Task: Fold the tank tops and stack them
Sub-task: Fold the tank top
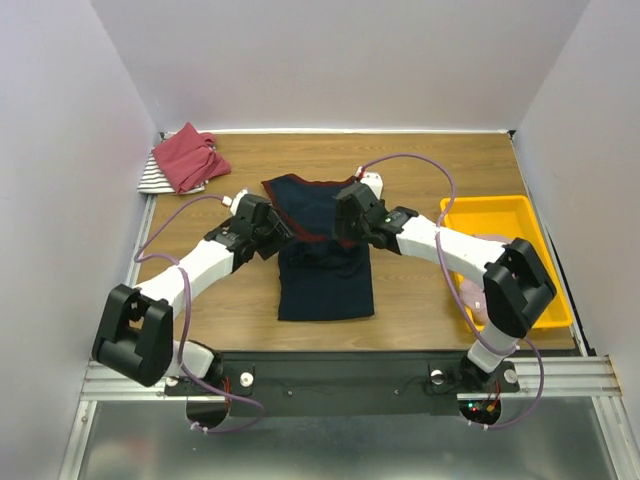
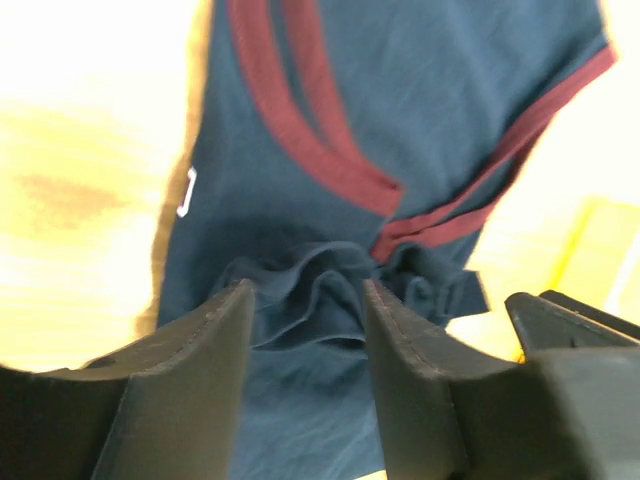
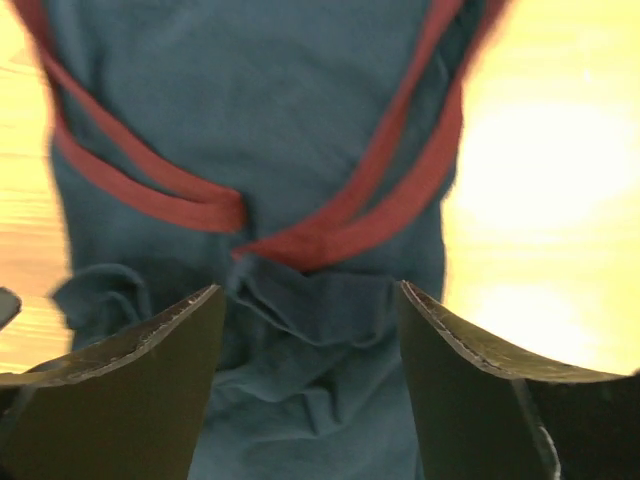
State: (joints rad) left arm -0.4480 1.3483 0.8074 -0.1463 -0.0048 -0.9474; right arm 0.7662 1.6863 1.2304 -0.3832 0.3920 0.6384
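Observation:
The navy tank top (image 1: 325, 290) with maroon trim lies flat mid-table, its upper part folded down so the maroon straps (image 3: 300, 240) cross over the body. My left gripper (image 1: 275, 226) hovers over the fold's left side and stands open (image 2: 305, 300), with rumpled navy cloth (image 2: 300, 290) beneath the gap and nothing pinched. Over the fold's right side my right gripper (image 1: 346, 222) is likewise open (image 3: 310, 305) above bunched cloth (image 3: 320, 340). A red tank top (image 1: 190, 156) rests on a striped one (image 1: 152, 180) at the back left. A pale pink one (image 1: 472, 300) lies in the tray.
A yellow plastic tray (image 1: 500, 208) stands at the right, partly covered by the right arm. White walls close in the table on three sides. Purple cables loop from both arms over the table.

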